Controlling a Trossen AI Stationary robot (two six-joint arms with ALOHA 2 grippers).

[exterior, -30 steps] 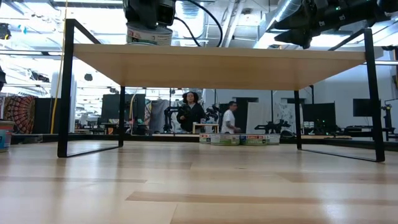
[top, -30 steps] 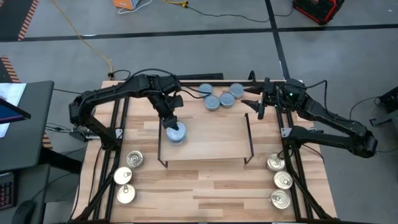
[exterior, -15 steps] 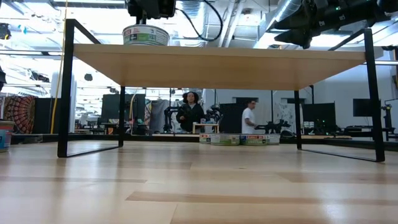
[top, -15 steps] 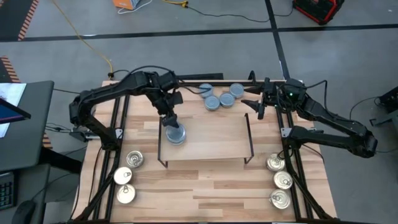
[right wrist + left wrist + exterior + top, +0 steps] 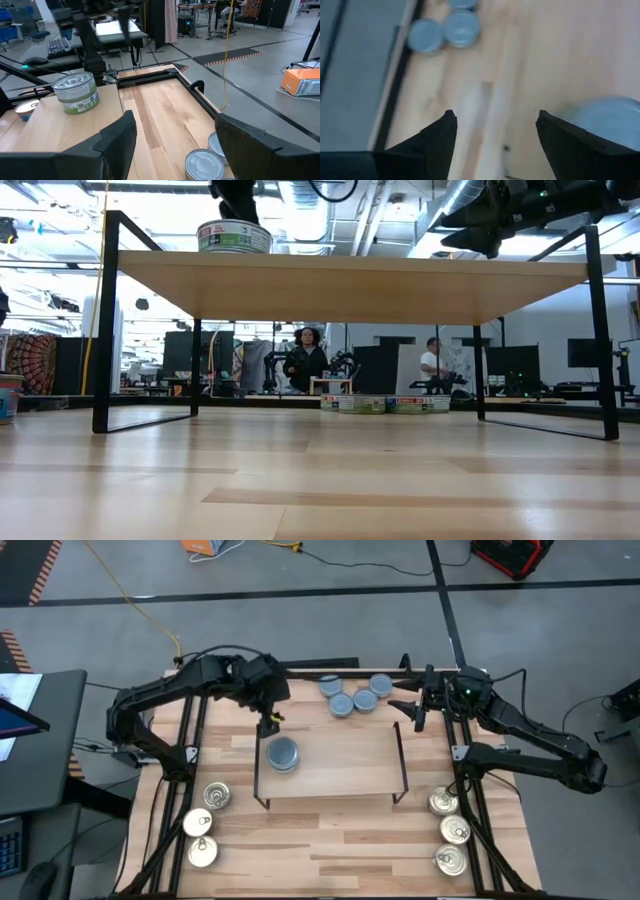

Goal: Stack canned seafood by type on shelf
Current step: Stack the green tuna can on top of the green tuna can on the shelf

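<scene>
Blue-grey round tins stacked on the light wooden shelf (image 5: pixel 340 765) with thin black legs.

Stack of blue-grey tins (image 5: pixel 283 754) near the shelf's left end, standing alone, green label showing on the side. Left gripper (image 5: pixel 270 722) up above the shelf's back-left edge, apart from the stack, fingers spread wide, holding nothing. Four more blue-grey flat tins (image 5: pixel 353 695) in a bunch on the big wooden table (image 5: pixel 330 840) behind the shelf. Right gripper (image 5: pixel 408 700) high above the table, to the right of that bunch, fingers spread, holding nothing. Three shiny silver-gold tins (image 5: pixel 205 823) on the table's front left, three more shiny tins (image 5: pixel 448 830) on the front right.
</scene>
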